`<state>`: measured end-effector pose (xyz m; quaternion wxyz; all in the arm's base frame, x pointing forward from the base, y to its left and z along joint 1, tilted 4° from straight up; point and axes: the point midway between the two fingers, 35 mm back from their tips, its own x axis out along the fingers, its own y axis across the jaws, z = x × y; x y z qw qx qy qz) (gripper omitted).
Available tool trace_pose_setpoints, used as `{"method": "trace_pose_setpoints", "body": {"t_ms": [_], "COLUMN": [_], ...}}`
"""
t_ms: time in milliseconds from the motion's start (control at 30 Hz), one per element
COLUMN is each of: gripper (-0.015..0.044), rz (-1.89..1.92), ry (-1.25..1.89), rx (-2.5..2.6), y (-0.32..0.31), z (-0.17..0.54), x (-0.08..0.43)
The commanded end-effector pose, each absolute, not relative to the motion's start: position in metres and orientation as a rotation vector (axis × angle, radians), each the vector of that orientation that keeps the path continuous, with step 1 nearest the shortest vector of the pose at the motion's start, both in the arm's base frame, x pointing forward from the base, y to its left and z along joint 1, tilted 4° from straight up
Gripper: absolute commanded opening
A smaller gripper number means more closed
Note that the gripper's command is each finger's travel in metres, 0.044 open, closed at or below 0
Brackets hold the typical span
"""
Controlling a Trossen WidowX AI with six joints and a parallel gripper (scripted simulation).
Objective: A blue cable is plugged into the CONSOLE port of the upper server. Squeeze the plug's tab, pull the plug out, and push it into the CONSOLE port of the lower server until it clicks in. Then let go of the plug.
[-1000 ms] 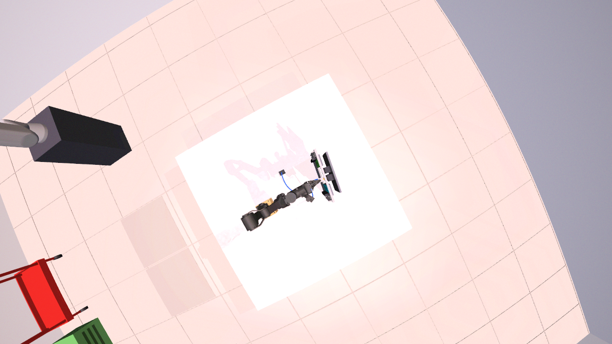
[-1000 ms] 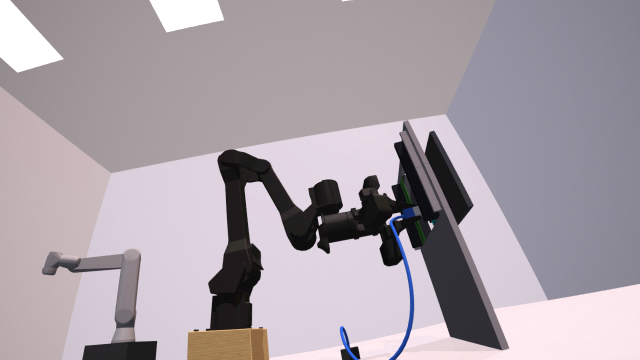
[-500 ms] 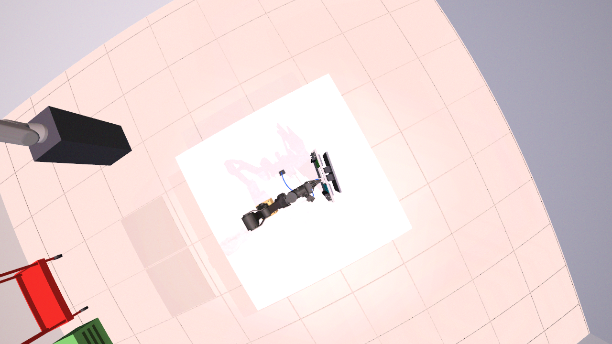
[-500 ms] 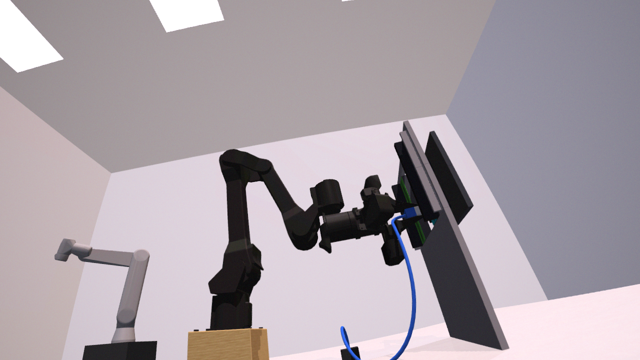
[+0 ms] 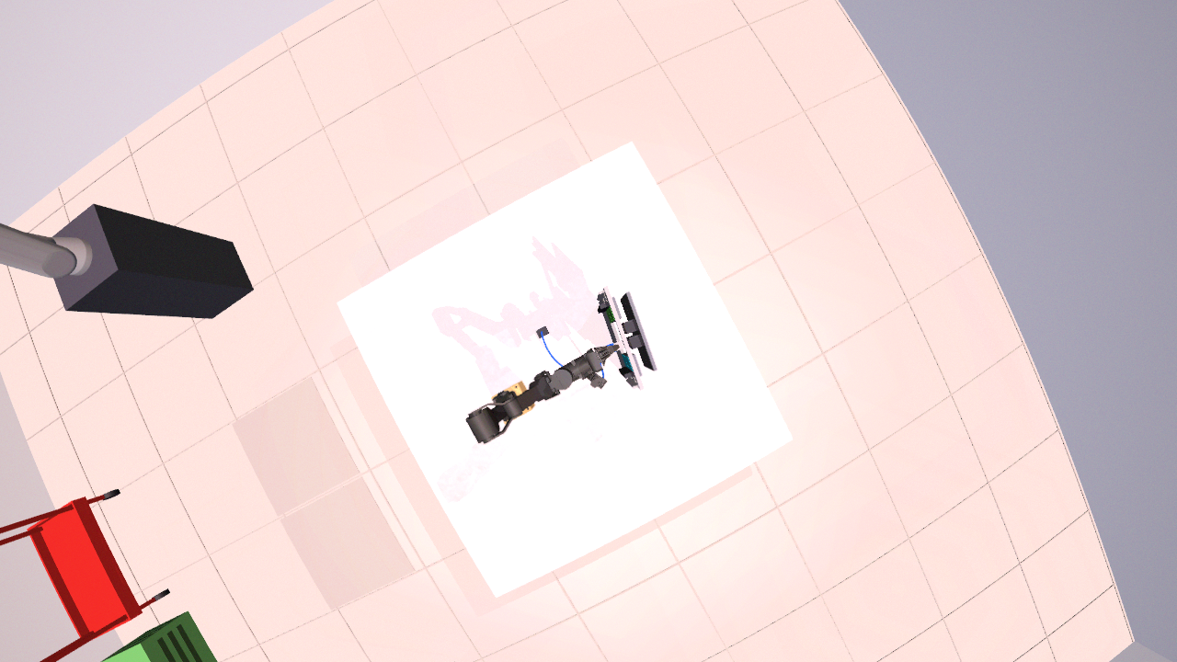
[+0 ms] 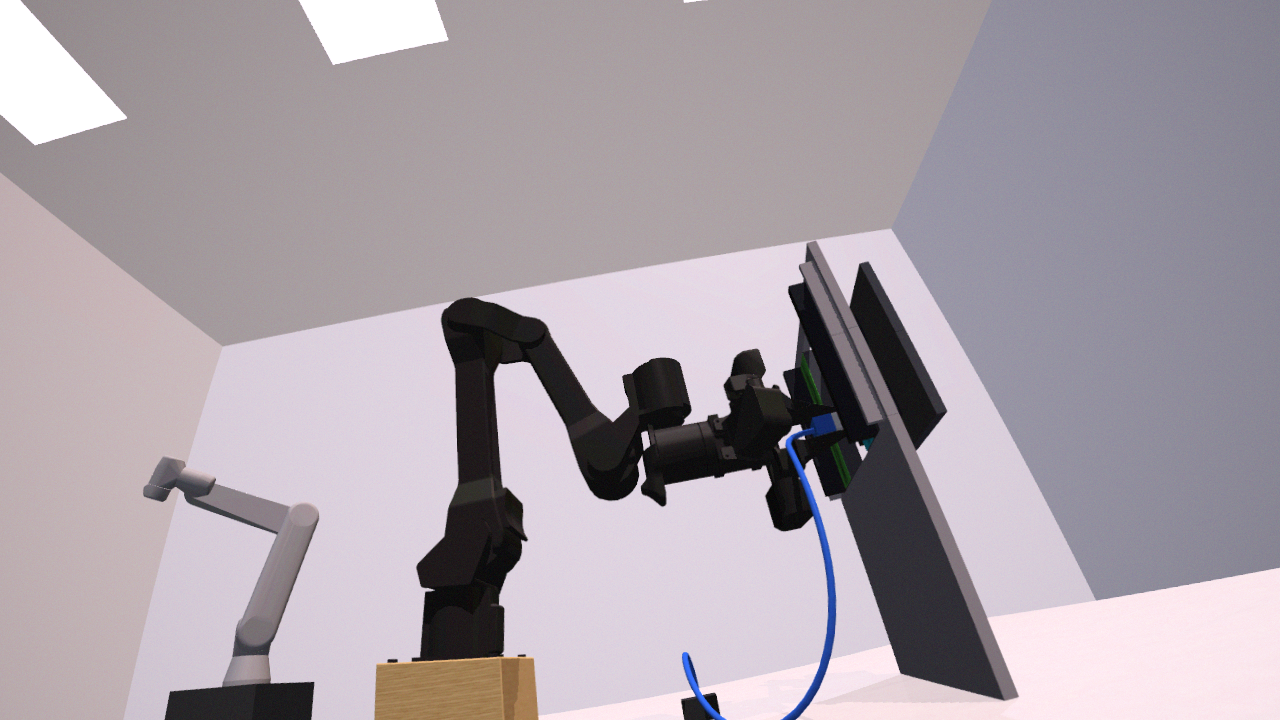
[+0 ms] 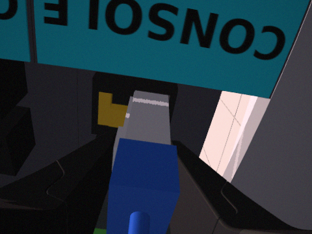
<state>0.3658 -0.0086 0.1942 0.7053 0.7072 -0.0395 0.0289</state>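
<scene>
Jaws clenched on the blue plug (image 6: 824,425) (image 7: 144,166), one finger along each side of its body. Black arm (image 5: 483,425) (image 6: 474,420) bent high at the elbow, wrist reaching right towards the server assembly in the exterior view.

Plug's pale nose (image 7: 147,118) points into the dark mouth of a CONSOLE port (image 7: 107,78) and overlaps it in the wrist view. Depth of seating: cannot tell; nor whether it has clicked. Yellow piece (image 7: 107,114) shows in the opening, left of the nose. Teal label (image 7: 153,49) above the port reads CONSOLE, upside down from here. Whether this port belongs to the upper or lower server, cannot tell from these angles.

Blue cable (image 5: 551,352) (image 6: 830,582) (image 7: 139,222) leaves the plug's rear, sags in a long curve below the wrist, then loops up by a small black block (image 5: 542,329) (image 6: 700,705).

Tall grey panel (image 6: 921,573) stands on the white counter (image 5: 699,411) (image 6: 1163,644), leaning in the exterior view. Green strip (image 6: 841,467) near the plug, partly masked by the fingers. Arm's base sits on a wooden block (image 6: 438,689).

Further off, left: a grey arm (image 5: 32,251) (image 6: 277,573) on a black pedestal (image 5: 172,268) (image 6: 241,702). Red cart (image 5: 85,567) and green box (image 5: 193,638) at the top view's lower left, well apart from the counter.
</scene>
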Motion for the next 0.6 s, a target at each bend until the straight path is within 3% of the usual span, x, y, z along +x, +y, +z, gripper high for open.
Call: {"method": "trace_pose_setpoints", "body": {"t_ms": [0,567], "gripper": [0.0000,0.0000], "rz": [0.075,0.076], "ry": [-0.092,-0.093], "rx": [1.570,1.570], "y": [-0.0082,-0.0088], "z": [0.1969,0.1973], "x": [0.3674,0.3710]}}
